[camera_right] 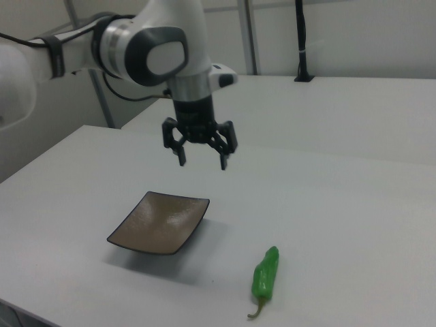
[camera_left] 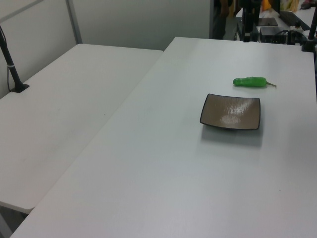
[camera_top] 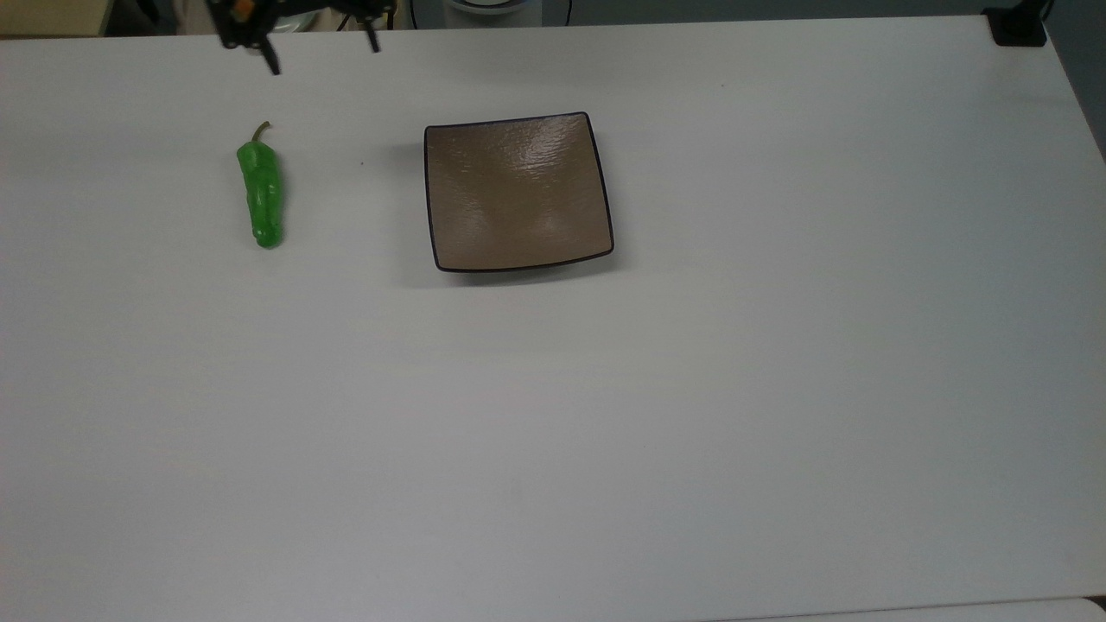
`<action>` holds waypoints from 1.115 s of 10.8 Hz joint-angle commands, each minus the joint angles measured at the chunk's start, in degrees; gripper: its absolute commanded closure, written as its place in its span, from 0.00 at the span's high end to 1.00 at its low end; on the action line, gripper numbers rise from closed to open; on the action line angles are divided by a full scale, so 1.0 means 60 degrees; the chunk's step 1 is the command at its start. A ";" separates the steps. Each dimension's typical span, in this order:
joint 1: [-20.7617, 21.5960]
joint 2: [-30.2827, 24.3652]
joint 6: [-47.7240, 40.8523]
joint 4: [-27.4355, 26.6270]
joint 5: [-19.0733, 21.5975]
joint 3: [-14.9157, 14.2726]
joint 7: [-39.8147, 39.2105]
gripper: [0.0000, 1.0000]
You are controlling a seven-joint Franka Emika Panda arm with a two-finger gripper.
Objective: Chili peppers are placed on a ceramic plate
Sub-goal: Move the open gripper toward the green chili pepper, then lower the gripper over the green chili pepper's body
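Gripper [camera_right: 202, 163] wide open, empty, above the table [camera_right: 340, 225]

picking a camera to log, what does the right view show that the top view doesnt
Right view alone: the white arm above its wrist, and the gripper whole, open, hanging high above the table with nothing in it. Top view alone: the plate square-on from above, and a bare stretch of table between it and the chili pepper. Both: the chili pepper lying off the plate, the plate bare, the fingers spread.
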 commanded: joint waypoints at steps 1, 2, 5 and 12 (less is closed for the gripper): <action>-0.0536 0.0240 0.0151 -0.0268 -0.0092 -0.0223 -0.0381 1.00; -0.0682 0.0400 0.0196 -0.0298 -0.0092 -0.0325 -0.0381 1.00; -0.1006 0.0884 0.0852 -0.0618 -0.0325 -0.0531 -0.0381 1.00; -0.1051 0.1176 0.3972 -0.2786 -0.0927 -0.0619 -0.0381 1.00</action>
